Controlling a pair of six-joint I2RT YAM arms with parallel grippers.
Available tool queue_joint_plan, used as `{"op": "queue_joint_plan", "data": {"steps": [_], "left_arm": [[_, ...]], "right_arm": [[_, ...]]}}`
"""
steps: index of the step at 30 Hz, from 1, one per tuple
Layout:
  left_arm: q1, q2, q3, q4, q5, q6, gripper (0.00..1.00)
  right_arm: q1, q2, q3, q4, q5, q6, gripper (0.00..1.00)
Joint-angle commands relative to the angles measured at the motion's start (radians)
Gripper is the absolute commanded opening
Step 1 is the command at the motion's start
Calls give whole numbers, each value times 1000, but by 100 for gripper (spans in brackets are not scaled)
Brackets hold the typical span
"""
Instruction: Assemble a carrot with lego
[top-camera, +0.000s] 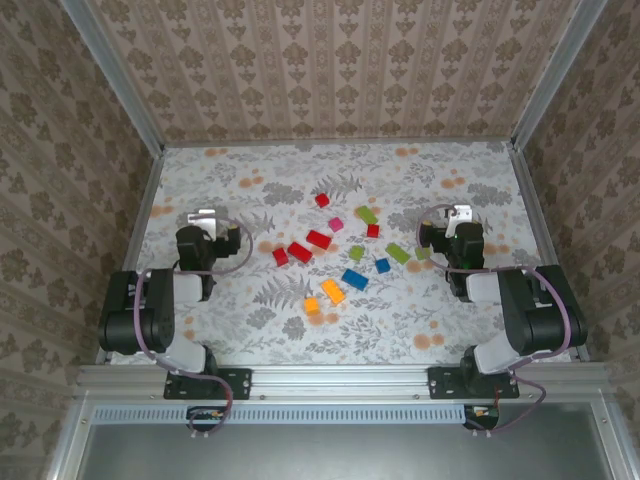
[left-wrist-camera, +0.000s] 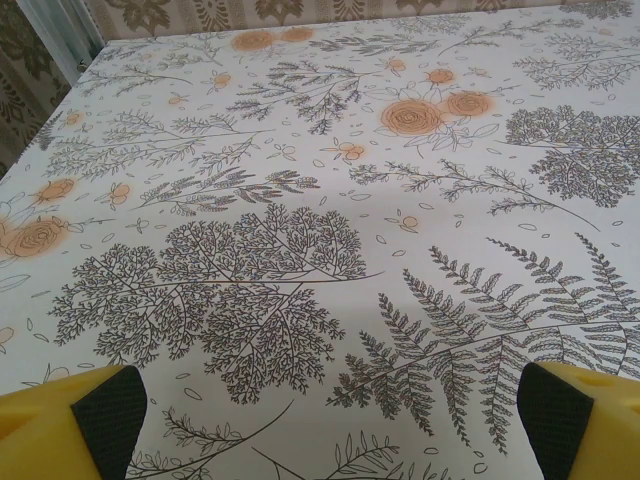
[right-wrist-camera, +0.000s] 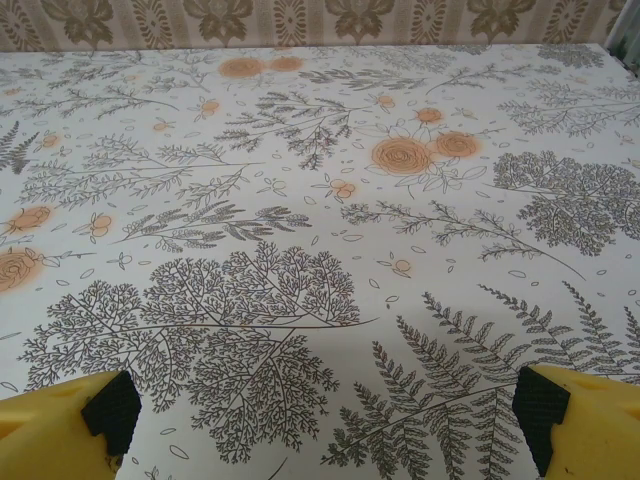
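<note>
**Status.** The left pincer (top-camera: 203, 217) and right pincer (top-camera: 458, 214) are both spread to full width and hold nothing. Each is parked low over bare bench (top-camera: 250, 330) at its own side. In the left wrist view the left pincer (left-wrist-camera: 330, 420) has its yellow fingers (left-wrist-camera: 50, 425) at the frame corners, with patterned cloth between them. The right wrist view shows the right pincer (right-wrist-camera: 325, 410) in the same condition.

**Task items.** The lego (top-camera: 357, 253) lies scattered mid-bench between the two arms. No two bricks appear joined, so I judge that assembly has not begun.
- Two orange bricks (top-camera: 333, 291) sit nearest the arm bases.
- Green bricks (top-camera: 398, 253) lie toward the right, one just beside the right arm's wrist.
- Red bricks (top-camera: 318, 239) cluster left of centre.
- Blue bricks (top-camera: 354, 279) and a magenta brick (top-camera: 336, 224) lie among them.

**Containers.** The bricks rest loose on the bench cloth, not in any tray or bin. There are no contents to record.

**Step in hand (judged).** The first pick is probably an orange brick for the carrot body, with green reserved for the top.

**Recommendations.**
- Close across a brick's short sides, squarely, so that it cannot twist.
- Descend vertically. The bricks are much smaller than the pincer, and neighbours are easily knocked.
- Take the outlying orange brick first, as it has room around it.
- Have the other pincer steady the base brick when pressing studs together.
</note>
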Motion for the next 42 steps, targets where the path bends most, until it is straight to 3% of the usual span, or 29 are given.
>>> {"op": "queue_joint_plan", "data": {"steps": [1,24,27,29,32,34,37,42], "left_arm": [[-2,10,19,36,0,31,100],[0,12,18,37,3,31,100],[-27,-14,32,-5,-63,38,100],[-48,-57,29,-31,-121,44,100],[-82,-127,16,-55,-220,54,100],[-136,-189,31,-118,-306,86,100],[-194,-287,79,-213,-378,58,100],[-175,-438,269,-637,-274,-80,100]], "right_arm": [[-4,10,21,29,17,12,100],[-4,9,21,28,18,12,100],[13,-7,23,17,100,20,100],[27,-46,49,-56,153,23,100],[60,-114,237,-477,324,97,100],[56,-108,403,-777,383,289,100],[46,-89,566,-1052,297,390,99],[65,-277,479,-1009,-10,396,82]]}}
